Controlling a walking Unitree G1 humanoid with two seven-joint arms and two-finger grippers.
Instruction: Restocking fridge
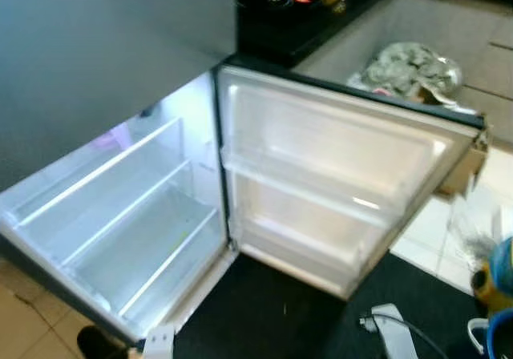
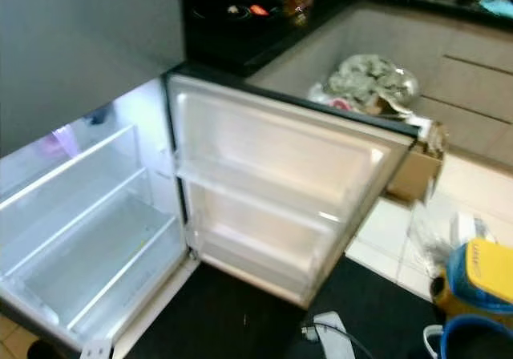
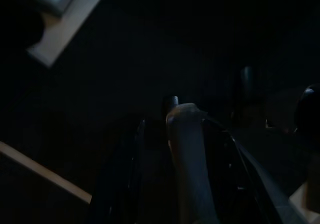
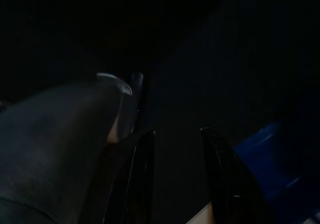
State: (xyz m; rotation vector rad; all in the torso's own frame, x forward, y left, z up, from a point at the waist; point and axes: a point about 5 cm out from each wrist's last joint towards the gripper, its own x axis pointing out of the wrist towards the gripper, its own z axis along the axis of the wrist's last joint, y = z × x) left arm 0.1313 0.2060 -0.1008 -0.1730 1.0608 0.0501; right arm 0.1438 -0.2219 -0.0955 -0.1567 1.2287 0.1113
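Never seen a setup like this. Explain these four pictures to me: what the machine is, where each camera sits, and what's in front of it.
This is a walking humanoid robot with two arms, here to restock a fridge. The two bright pictures come from the camera eyes in its head, looking down. They show the fridge with its door swung wide open; the door racks look bare, but a purple item and a dark one sit on the top shelf. A black mat lies on the floor below, and a yellow and blue container stands on the robot's right. The two dark pictures come from wrist cameras, looking along each gripper's black fingers: left gripper, right gripper. Both arms hang low; nothing is visibly held.
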